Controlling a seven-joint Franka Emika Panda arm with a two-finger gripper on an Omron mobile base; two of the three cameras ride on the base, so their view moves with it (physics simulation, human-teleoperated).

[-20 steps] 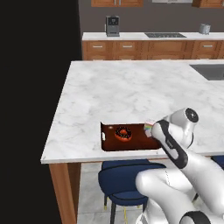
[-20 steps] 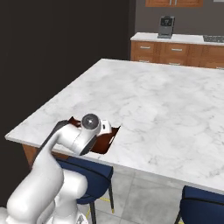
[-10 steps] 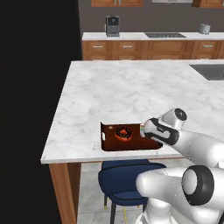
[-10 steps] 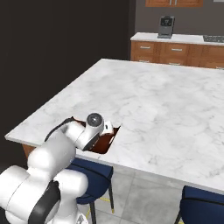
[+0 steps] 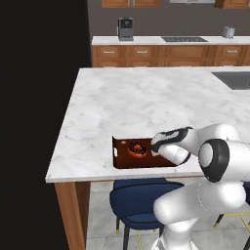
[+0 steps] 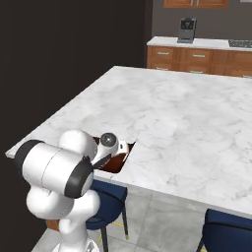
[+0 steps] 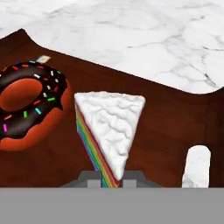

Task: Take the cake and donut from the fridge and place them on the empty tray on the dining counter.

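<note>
Marble dining counter (image 5: 146, 102), reddish tray (image 5: 122, 158), wooden cabinets (image 5: 161, 56)

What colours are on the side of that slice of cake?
Rainbow stripes under white icing on the cake; the hand view shows it best.

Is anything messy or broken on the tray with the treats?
Nothing stands out. The donut lies flat in the tray, whole, and the cake sits beside it, icing up, with the gripper shut on its narrow end. No crumbs or spills show.
</note>
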